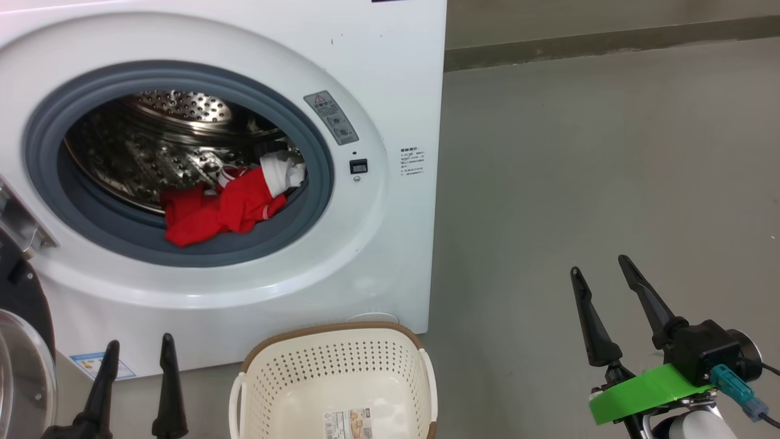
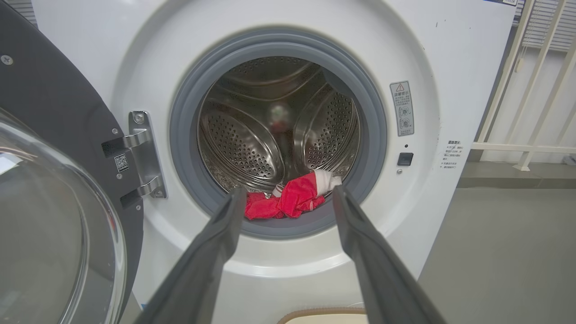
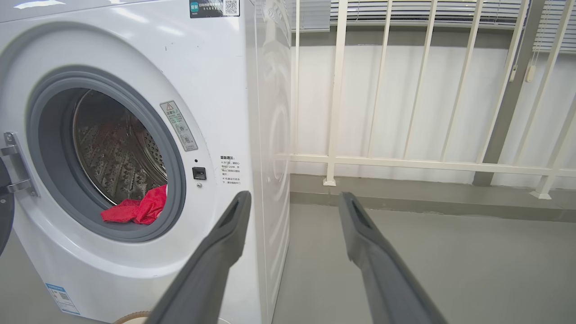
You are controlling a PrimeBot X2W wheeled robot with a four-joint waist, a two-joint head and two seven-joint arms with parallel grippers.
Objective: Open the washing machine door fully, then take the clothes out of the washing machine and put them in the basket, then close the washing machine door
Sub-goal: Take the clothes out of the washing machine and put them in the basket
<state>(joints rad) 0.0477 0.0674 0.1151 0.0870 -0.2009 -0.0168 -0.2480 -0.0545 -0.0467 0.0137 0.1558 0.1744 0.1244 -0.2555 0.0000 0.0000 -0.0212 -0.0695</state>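
Clothes [image 1: 244, 204] red with white trim in drum [image 1: 152, 143], left tool [image 1: 140, 341], right tool [image 1: 600, 265] wide, empty

Right gripper [image 3: 293, 200]: 6 o'clock, two dark fingers spread wide.
Washing machine [image 3: 211, 72]: white, 9 to 11 o'clock; round opening uncovered, grey gasket, steel drum.
Washing machine door [image 3: 3, 216]: dark sliver, 9 o'clock edge, beside metal hinge [image 3: 15, 164].
Clothes [image 3: 137, 210]: red heap, 8 o'clock, on lower lip of opening.
Basket [image 3: 131, 317]: brown rim sliver, 7 o'clock.
Railing [image 3: 405, 163]: white bars, 1 to 3 o'clock.
Floor [image 3: 472, 270]: grey, 4 o'clock.
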